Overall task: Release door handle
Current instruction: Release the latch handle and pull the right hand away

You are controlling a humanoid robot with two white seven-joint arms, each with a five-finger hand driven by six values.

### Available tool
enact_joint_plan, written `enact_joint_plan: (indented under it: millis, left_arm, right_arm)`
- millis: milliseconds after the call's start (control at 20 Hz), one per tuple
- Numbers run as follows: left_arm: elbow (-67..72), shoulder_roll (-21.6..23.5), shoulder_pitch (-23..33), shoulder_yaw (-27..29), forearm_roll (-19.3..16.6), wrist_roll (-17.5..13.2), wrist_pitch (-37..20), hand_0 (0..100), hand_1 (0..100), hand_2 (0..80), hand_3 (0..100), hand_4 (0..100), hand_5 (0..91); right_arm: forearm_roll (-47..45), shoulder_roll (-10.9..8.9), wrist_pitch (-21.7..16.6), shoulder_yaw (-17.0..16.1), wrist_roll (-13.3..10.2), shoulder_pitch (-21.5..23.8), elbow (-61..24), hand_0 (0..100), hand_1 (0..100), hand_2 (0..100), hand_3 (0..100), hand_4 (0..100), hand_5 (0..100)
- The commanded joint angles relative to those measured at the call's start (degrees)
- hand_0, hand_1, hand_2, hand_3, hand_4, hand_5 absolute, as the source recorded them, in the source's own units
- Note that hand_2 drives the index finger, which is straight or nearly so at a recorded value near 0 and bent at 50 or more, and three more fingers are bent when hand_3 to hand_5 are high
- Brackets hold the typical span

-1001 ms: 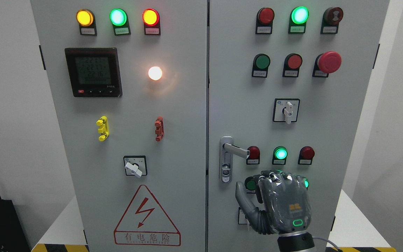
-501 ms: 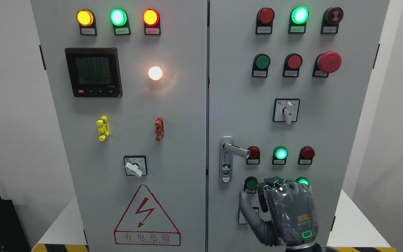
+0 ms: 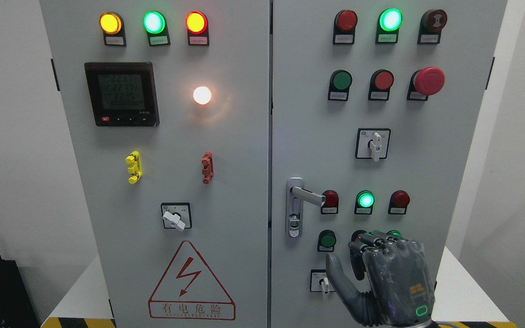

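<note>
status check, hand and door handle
Right hand off, fingers curled, holding nothing. Door handle free, lever horizontal. Nothing in the way. Left hand not in view.

- Right hand: wrist and arm cut off by the bottom edge; fingertips folded away from the camera, out of sight.
- Indicator lights behind the knuckles: mostly covered by the hand.
- Small selector switch: partly covered by the thumb.
- Meter display: digits too blurred to read.
- Button labels: print too small to read.
- Warning sign: complete.
</note>
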Motion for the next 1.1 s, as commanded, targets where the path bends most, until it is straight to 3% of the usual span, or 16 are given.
enact_joint_plan:
  millis: [0, 150, 250, 400, 551, 751, 1051]
  left_arm:
    - [0.5, 0.0, -0.2, 0.1, 0.0, 0.0, 0.0, 12, 39, 0.0, 0, 0, 0.0]
    - [0.5, 0.0, -0.2, 0.1, 0.0, 0.0, 0.0, 12, 39, 0.0, 0, 0, 0.0]
    - [0.5, 0.0, -0.2, 0.1, 0.0, 0.0, 0.0, 12, 39, 0.0, 0, 0, 0.0]
    - [0.5, 0.0, -0.2, 0.1, 0.0, 0.0, 0.0, 12, 39, 0.0, 0, 0, 0.0]
    - [0.6, 0.0, -0.2, 0.1, 0.0, 0.0, 0.0, 12, 39, 0.0, 0, 0, 0.0]
    - [0.5, 0.0, -0.2, 0.1, 0.0, 0.0, 0.0, 12, 39, 0.0, 0, 0, 0.0]
    - [0.5, 0.0, -0.2, 0.1, 0.0, 0.0, 0.0, 12, 39, 0.0, 0, 0, 0.0]
  right_arm:
    - [-4.3, -10.03, 0.1, 2.7, -1.5, 0.3, -1.4, 58, 6, 95, 100, 100, 95]
    - [-6.0, -11.53, 0.1, 3.4, -1.5, 0.4, -1.4, 57, 6, 95, 100, 100, 95]
    - [-7.9, -13.55, 0.1, 3.5, -1.5, 0.4, -1.4, 57, 6, 94, 100, 100, 95]
    - [-11.6, -17.94, 0.1, 4.0, -2.7, 0.3, -1.8, 56, 6, 93, 100, 100, 96]
    - [-16.5, -23.91, 0.1, 4.1, -5.0, 0.3, -1.8, 56, 6, 92, 100, 100, 97]
    - [-22.1, -28.92, 0.0, 4.3, -5.7, 0.4, -1.9, 56, 7, 91, 100, 100, 98]
    - [-31.3, -38.59, 0.1, 5.3, -7.4, 0.4, -3.1, 55, 7, 77, 100, 96, 98]
